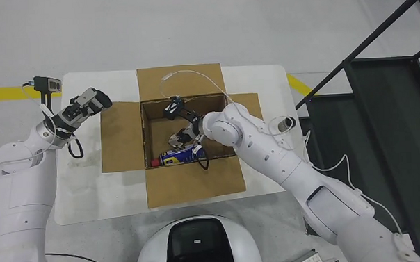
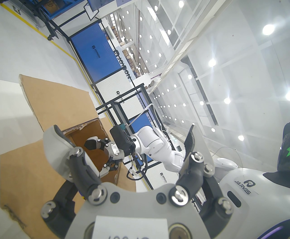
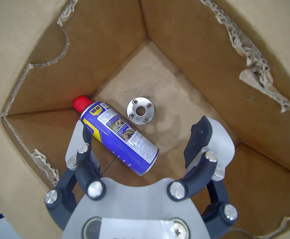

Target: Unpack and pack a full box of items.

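Box (image 1: 180, 80) inspection: 2 items on its floor, both end effectors holding nothing.

My right end effector (image 3: 142, 125) is down inside the box, fingers spread wide, straddling the blue spray can (image 3: 120, 135) from above without gripping it. The can lies on its side, red cap toward a corner. 1 round metal flange (image 3: 140, 110) lies flat just beside it. My left end effector (image 1: 94, 100), fingers apart, hangs over the bench (image 1: 94, 191) outside the box's left flap.

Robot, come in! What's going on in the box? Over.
Right gripper inside box, jaws open over spray can. Left gripper outside, jaws open, empty. Metal disc beside can. Nothing blocking.
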### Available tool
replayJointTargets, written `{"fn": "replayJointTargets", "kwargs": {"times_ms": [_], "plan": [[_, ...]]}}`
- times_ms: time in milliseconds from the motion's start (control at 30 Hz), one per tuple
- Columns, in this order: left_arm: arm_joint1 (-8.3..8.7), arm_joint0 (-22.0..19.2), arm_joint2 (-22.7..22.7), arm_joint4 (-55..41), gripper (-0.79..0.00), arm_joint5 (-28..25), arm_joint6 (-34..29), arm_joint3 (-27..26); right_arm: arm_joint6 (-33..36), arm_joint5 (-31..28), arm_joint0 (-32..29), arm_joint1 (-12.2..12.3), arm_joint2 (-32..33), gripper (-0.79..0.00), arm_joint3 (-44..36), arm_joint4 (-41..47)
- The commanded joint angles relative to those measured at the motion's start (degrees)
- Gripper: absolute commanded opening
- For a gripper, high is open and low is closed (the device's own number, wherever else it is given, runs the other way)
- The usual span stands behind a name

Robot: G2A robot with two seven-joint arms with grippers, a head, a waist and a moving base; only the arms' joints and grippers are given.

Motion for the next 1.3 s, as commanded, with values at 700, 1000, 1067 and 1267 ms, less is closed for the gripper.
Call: {"fn": "replayJointTargets", "kwargs": {"times_ms": [700,1000,1067,1267], "plan": [[0.00,0.0,0.0,0.0,0.000,0.0,0.0,0.0,-5.9,0.6,10.8,-13.2,-12.9,-0.025,30.3,5.1],[0.00,0.0,0.0,0.0,0.000,0.0,0.0,0.0,-6.0,0.9,12.3,-16.8,-14.7,-0.083,36.3,4.5],[0.00,0.0,0.0,0.0,0.000,0.0,0.0,0.0,-6.1,1.3,12.5,-17.6,-15.0,-0.120,37.5,4.1],[0.00,0.0,0.0,0.0,0.000,0.0,0.0,0.0,-6.5,1.3,13.1,-19.4,-15.5,-0.533,40.9,3.5]]}}
